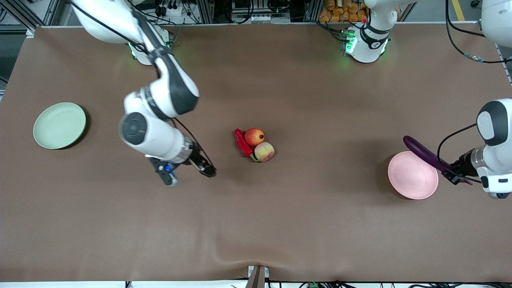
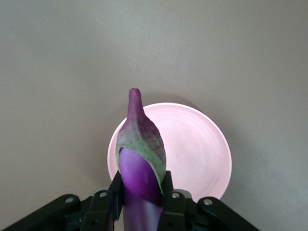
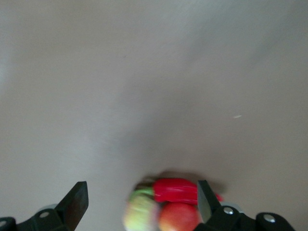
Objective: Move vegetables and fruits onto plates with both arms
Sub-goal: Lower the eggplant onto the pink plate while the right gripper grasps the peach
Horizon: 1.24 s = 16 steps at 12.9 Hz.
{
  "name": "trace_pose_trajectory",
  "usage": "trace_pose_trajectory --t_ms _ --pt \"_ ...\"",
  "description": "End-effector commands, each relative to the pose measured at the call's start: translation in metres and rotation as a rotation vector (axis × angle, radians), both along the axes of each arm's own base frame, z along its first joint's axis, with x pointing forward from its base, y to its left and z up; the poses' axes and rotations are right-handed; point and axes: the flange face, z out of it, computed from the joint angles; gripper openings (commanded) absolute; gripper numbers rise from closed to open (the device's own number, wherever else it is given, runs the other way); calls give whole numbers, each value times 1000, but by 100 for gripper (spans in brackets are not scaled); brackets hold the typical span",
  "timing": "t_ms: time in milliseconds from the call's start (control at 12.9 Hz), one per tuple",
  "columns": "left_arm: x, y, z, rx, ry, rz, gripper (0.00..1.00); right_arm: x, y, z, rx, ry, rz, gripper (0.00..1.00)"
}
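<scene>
Pink plate (image 1: 412, 180) lies bare under left-jaws-clamped eggplant (image 1: 424, 154); green plate (image 1: 59, 125) bare, right jaws agape.

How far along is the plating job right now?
Nothing is plated yet: green plate and pink plate are bare. In hand: left gripper holds the eggplant over the pink plate. Left: chili, red fruit and peach mid-table; right gripper open near them.

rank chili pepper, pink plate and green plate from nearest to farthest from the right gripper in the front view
1. chili pepper, mid-table in the produce cluster, nearest the right gripper.
2. green plate, at the right arm's end.
3. pink plate, at the left arm's end.
</scene>
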Motion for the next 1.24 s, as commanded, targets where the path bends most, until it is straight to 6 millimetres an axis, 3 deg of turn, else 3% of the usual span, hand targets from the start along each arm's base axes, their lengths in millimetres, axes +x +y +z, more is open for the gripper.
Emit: trace_pose_trajectory --t_ms 0,155,310,619,774,929,1084,1161 --pt "21 -1 -40 -37 -11 51 7 4 55 -28 52 -40 -120 100" --pt "24 4 -66 -42 11 73 7 2 92 -54 84 -65 -157 100" --pt "22 18 -73 -36 5 82 7 0 115 -63 101 -63 -195 100" --pt "18 29 -92 -38 22 96 8 -20 138 -74 87 -26 -194 100" --pt "18 30 -99 -39 23 98 15 -37 149 -86 51 25 -189 100" --pt "18 29 -109 -42 25 82 44 -43 155 -96 39 44 -197 100" --pt "19 22 -114 -42 23 80 100 -47 157 -104 28 58 -199 100" --pt "19 22 -113 -41 21 85 100 -48 158 -107 25 63 -202 100"
